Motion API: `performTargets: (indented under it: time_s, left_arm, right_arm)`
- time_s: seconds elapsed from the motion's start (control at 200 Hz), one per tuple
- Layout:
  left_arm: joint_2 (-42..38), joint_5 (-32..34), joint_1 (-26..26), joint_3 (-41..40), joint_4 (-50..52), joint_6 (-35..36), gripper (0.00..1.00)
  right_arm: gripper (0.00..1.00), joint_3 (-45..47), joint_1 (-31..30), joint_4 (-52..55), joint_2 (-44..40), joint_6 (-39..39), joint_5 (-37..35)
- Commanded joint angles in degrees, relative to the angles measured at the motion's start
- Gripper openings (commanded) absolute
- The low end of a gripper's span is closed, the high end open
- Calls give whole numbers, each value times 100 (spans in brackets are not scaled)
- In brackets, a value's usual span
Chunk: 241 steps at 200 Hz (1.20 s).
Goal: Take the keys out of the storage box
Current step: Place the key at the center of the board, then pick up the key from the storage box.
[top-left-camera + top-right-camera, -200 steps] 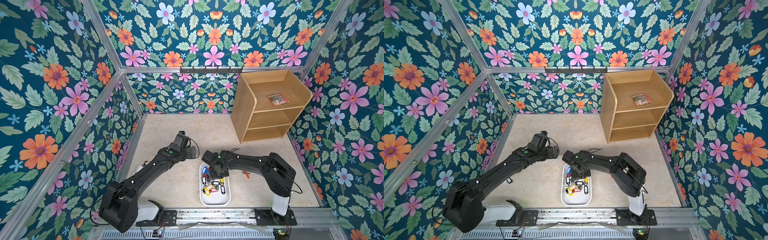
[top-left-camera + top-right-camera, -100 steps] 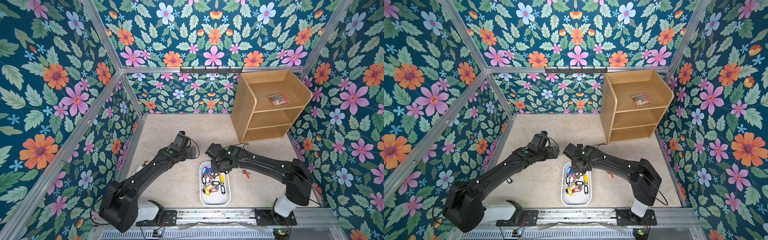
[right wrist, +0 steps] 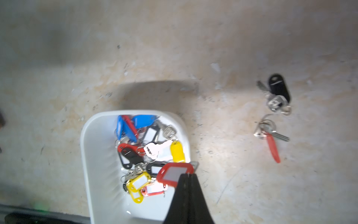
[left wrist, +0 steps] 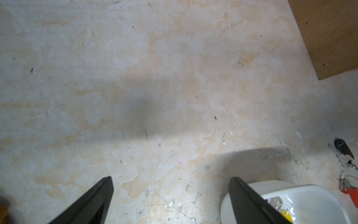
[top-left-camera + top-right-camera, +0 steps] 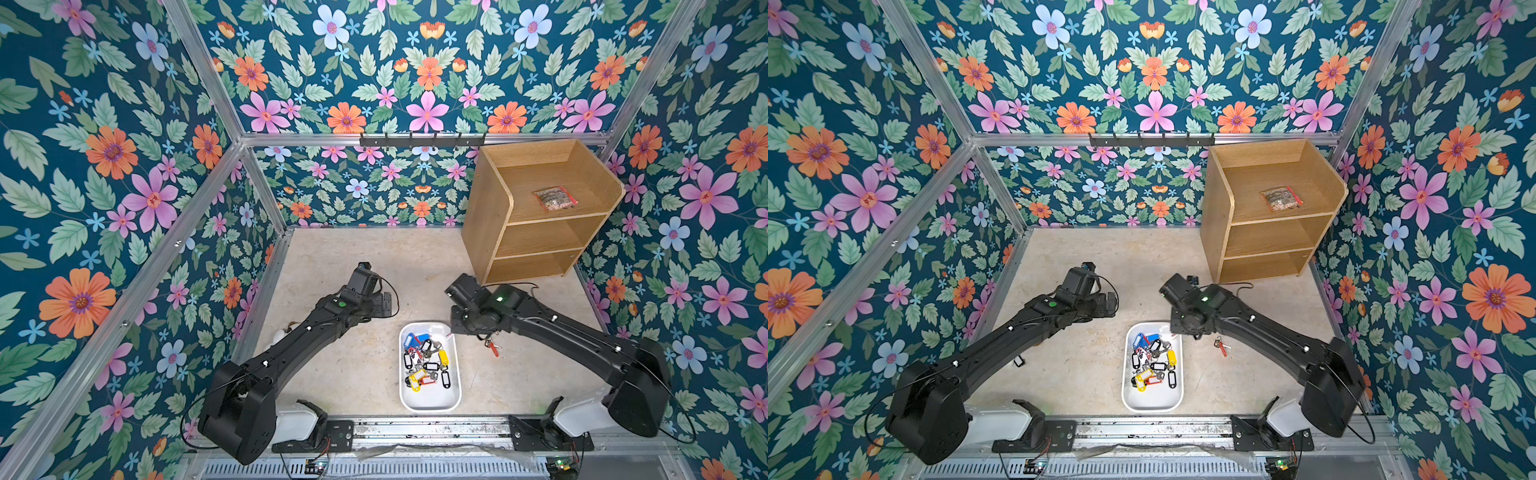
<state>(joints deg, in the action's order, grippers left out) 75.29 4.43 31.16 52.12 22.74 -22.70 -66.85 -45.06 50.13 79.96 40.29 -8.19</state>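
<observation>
**A:** Where are the keys (image 3: 147, 147)?

**B:** Mostly heaped in the storage box (image 3: 96, 174), two on the counter (image 3: 232, 48) beside it. The right fingers (image 3: 187, 194) pinch a red tag (image 3: 174, 174) over its rim; the left fingers (image 4: 93, 197) are spread, empty.

**A:** Handling?

**B:** Light, and the rings probably snag. Grip flat tags, not slick metal.

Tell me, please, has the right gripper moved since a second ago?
Yes: the right gripper, holding a red-tagged key, moved from the storage box's middle to its far corner, towards the wooden shelf.
</observation>
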Motion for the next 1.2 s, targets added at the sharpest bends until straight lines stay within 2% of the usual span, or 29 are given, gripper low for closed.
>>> performTargets:
  time_s: [0.0,0.115,0.215,0.335,0.455,0.485,0.545,0.635,0.75,0.825,0.89,0.96,1.025,1.11,1.2]
  left_arm:
    - [7,12,4,44,-7,-7,99]
    - [21,14,-1,43,-7,-11,99]
    - [31,6,4,42,-7,-7,99]
    - [82,-20,6,44,-15,-15,99]
    - [100,-1,8,41,-7,-7,99]
    - [99,12,11,43,-7,-7,99]
    - [85,23,12,44,-6,-10,99]
    - [97,19,17,44,-1,-7,99]
    - [100,18,13,44,-6,-7,99]
    - [109,15,22,44,-7,-8,99]
    - [116,12,22,43,-7,-7,99]
    - [127,15,14,44,2,-7,99]
    - [140,23,25,44,-6,-7,99]
    - [169,15,30,40,-9,-22,99]
    - [191,19,35,51,2,-24,99]
  right_arm:
    - [0,541,806,95,-627,-306,-173]
    - [0,1175,1931,-75,-1125,-629,0]
    - [0,1604,2605,-270,-1196,-866,-34]
    - [0,2023,3109,-714,-1058,-1044,51]
    - [0,2169,3345,-1009,-752,-1124,17]
    - [8,2155,3352,-1031,-681,-1137,-21]
    - [32,2109,3355,-1023,-550,-1138,-94]
    - [56,2031,3357,-961,-512,-1155,-95]
    - [62,1836,3354,-718,-758,-1154,-65]
    - [56,1653,3346,-577,-1034,-1207,217]
    - [48,1508,3173,-531,-1275,-1163,445]
    - [42,1350,2669,-435,-1379,-982,514]
    - [38,1180,2003,-357,-1261,-729,461]
    - [37,971,844,-377,-889,-351,318]
    - [37,750,40,-587,-425,-21,359]
